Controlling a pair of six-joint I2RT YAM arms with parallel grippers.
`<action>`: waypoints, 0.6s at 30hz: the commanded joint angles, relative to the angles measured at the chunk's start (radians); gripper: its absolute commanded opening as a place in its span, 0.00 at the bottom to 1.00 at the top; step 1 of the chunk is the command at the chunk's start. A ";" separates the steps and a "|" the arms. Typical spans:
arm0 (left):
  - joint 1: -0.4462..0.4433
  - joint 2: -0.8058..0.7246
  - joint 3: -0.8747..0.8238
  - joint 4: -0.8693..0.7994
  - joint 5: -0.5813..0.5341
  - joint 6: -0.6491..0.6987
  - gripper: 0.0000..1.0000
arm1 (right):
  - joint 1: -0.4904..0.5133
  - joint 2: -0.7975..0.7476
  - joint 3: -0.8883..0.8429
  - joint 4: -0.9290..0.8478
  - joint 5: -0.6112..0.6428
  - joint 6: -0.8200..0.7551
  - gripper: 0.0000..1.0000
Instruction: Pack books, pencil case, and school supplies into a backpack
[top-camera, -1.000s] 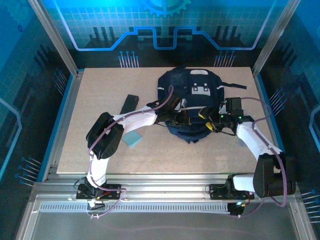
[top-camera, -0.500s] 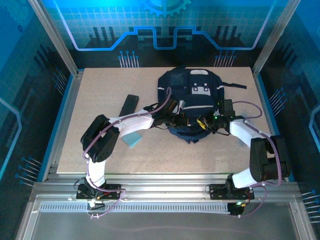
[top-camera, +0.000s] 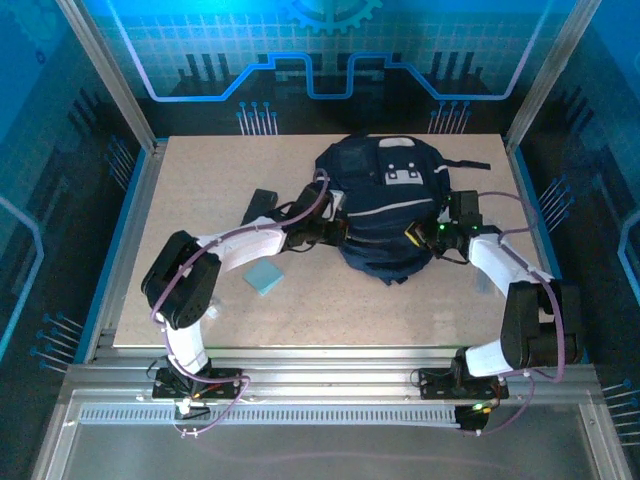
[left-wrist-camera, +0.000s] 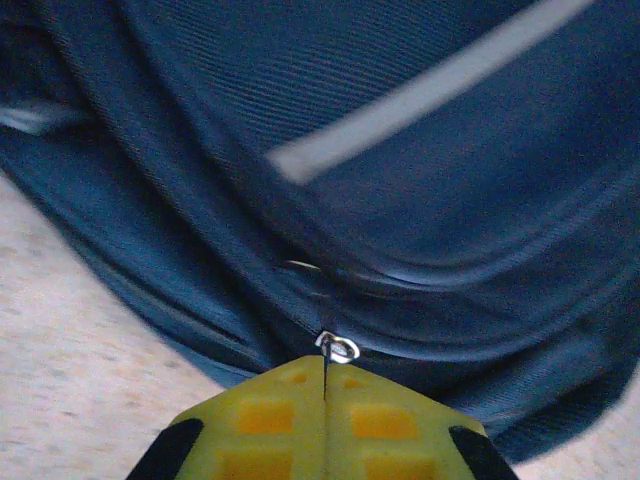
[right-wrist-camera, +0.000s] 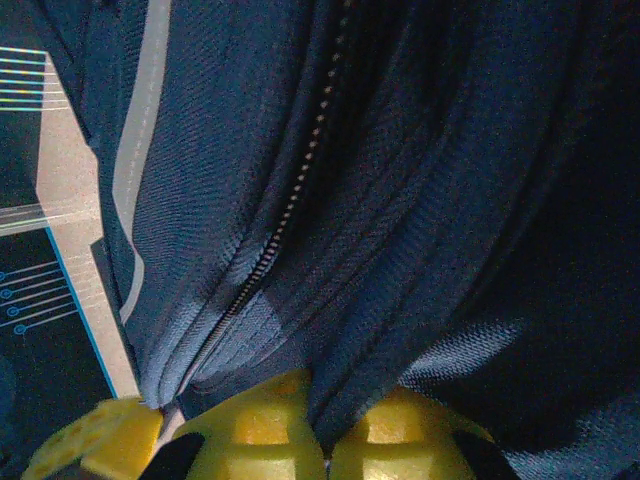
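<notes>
There's the backpack (top-camera: 392, 205), lying flat at the far middle of the table (top-camera: 330, 310), grey patches facing up. The left gripper (top-camera: 339, 231) is at the backpack's left edge, jaws pressed fully together. Pinched at their very tip is a small metal zip ring (left-wrist-camera: 340, 349); the wrist view has the yellow fingers (left-wrist-camera: 270, 420) meeting right under it, against the pack's lower seam. The right gripper (top-camera: 413, 236) is on the backpack's right side, closed tight too, with a fold of navy fabric caught between its fingers (right-wrist-camera: 260, 425). A line of zip teeth (right-wrist-camera: 290, 215) runs up the cloth above them. Left of the backpack lies the black pencil case (top-camera: 262, 203), partly under the left arm. The light-blue pad (top-camera: 263, 279) sits nearer the arm bases, apart from both.
</notes>
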 joint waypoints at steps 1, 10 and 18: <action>0.042 -0.030 -0.037 0.012 -0.116 0.095 0.00 | -0.042 -0.024 0.034 -0.046 0.028 -0.076 0.00; 0.128 0.072 0.009 0.177 -0.257 0.106 0.00 | -0.051 0.007 0.069 -0.053 -0.059 -0.121 0.00; 0.235 0.259 0.227 0.159 -0.313 0.091 0.00 | -0.056 0.017 0.097 -0.118 -0.084 -0.185 0.00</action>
